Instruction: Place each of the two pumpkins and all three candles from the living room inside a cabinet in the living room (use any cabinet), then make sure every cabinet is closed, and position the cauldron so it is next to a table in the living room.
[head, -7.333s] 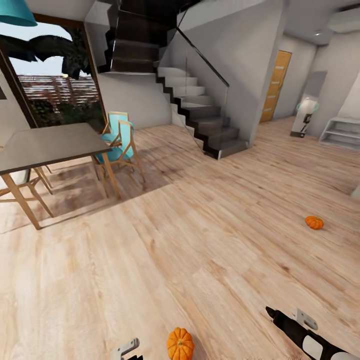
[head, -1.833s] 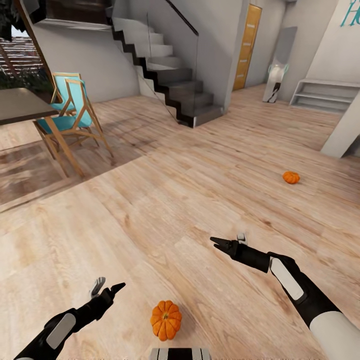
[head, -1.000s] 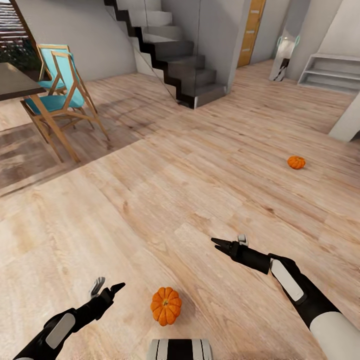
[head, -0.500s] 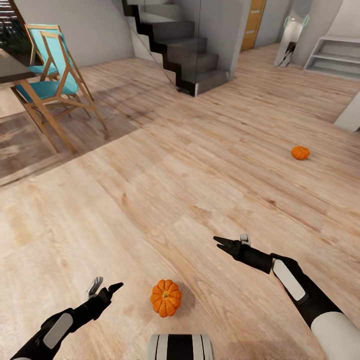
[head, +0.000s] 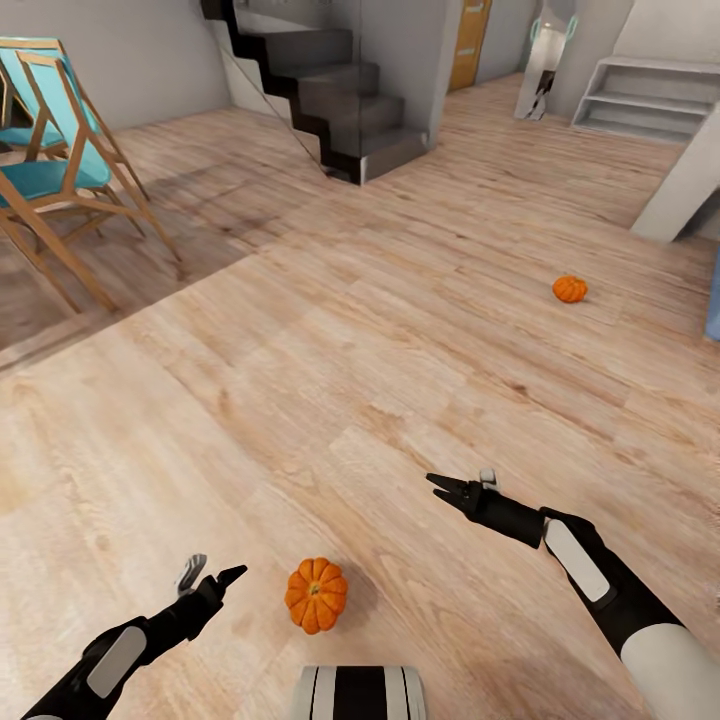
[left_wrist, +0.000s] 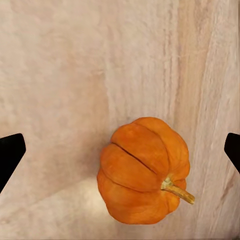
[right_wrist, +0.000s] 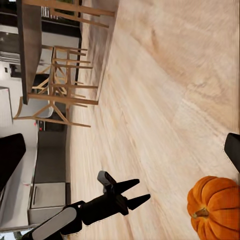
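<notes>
Both jaws stood parted and empty. Left gripper (head: 212, 577) hung low over the wood floor (head: 330, 380), fingers spread, nothing between them. Right gripper (head: 462, 486) was further forward and higher, fingers likewise apart, gripping nothing.

Near pumpkin (head: 316, 595) sat on the floor between the two arms, just beside the left gripper on its inner side and clear of contact. Robot base (head: 358, 693) sat right behind it. Left wrist view had that pumpkin (left_wrist: 144, 171) lying on the planks with its stem (left_wrist: 177, 188) pointing off sideways, dark fingertips (left_wrist: 10, 156) at both edges of the frame, well apart from it. Right wrist view caught the same pumpkin (right_wrist: 214, 205) at the frame edge, with the left gripper (right_wrist: 131, 194) open alongside it.

Second pumpkin (head: 570, 289) was well away on the floor, ahead and to the right, near a pale wall corner (head: 680, 180).

Background: teal chairs (head: 55, 150) with wooden frames at far left, dark staircase (head: 330, 95) at the back, orange door (head: 468, 45) beyond it, white open shelving (head: 650, 105) far right. Right wrist view also showed a dark table (right_wrist: 31, 45) with chairs around it.
</notes>
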